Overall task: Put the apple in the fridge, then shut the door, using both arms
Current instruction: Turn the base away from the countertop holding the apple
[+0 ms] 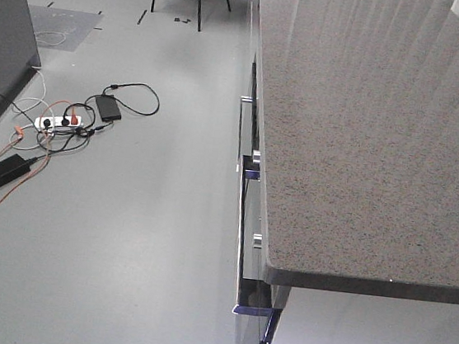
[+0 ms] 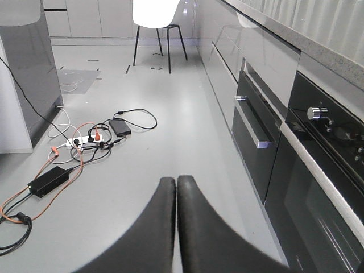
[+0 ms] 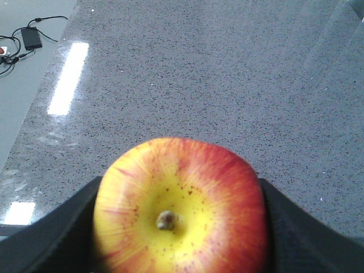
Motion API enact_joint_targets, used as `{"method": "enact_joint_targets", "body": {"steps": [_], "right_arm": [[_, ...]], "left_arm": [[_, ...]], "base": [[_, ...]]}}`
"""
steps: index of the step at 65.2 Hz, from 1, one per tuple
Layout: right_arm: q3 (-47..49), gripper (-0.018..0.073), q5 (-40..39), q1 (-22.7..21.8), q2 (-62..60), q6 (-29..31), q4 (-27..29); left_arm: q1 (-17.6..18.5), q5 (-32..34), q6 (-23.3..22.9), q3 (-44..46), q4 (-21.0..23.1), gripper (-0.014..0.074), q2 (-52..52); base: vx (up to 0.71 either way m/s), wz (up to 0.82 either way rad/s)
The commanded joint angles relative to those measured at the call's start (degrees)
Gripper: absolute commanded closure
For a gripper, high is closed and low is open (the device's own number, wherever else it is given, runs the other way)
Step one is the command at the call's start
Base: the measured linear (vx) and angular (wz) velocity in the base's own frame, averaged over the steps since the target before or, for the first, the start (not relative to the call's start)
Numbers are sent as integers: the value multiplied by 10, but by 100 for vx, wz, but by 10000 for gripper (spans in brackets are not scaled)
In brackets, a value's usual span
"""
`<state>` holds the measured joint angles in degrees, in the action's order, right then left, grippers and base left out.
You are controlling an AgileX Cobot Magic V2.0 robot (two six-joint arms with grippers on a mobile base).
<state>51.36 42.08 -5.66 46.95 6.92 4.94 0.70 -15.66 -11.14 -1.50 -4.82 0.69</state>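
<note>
A: Where the speckled surface (image 3: 227, 74) fills the right wrist view, what is recorded?
B: Over the floor (image 2: 170, 114), left hand (image 2: 176, 190) with fingers pressed together. Over the surface, right hand (image 3: 179, 196) clamps apple (image 3: 182, 210), stem dimple toward camera.

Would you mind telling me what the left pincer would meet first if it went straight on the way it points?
Most likely the bare grey floor ahead of the left pincer, right of the cables; the white chair stands farther along that line, though depth is unclear.
</note>
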Motion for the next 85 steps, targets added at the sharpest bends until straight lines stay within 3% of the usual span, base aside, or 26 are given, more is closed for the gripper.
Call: {"method": "enact_joint_targets", "body": {"steps": [1, 85], "right_arm": [[17, 344, -46, 1, -4, 5, 1], [17, 344, -46, 1, -4, 5, 1]], "left_arm": [[1, 42, -2, -12, 3, 602, 8], [1, 42, -2, -12, 3, 602, 8]], "base": [[0, 0], [1, 19]]}}
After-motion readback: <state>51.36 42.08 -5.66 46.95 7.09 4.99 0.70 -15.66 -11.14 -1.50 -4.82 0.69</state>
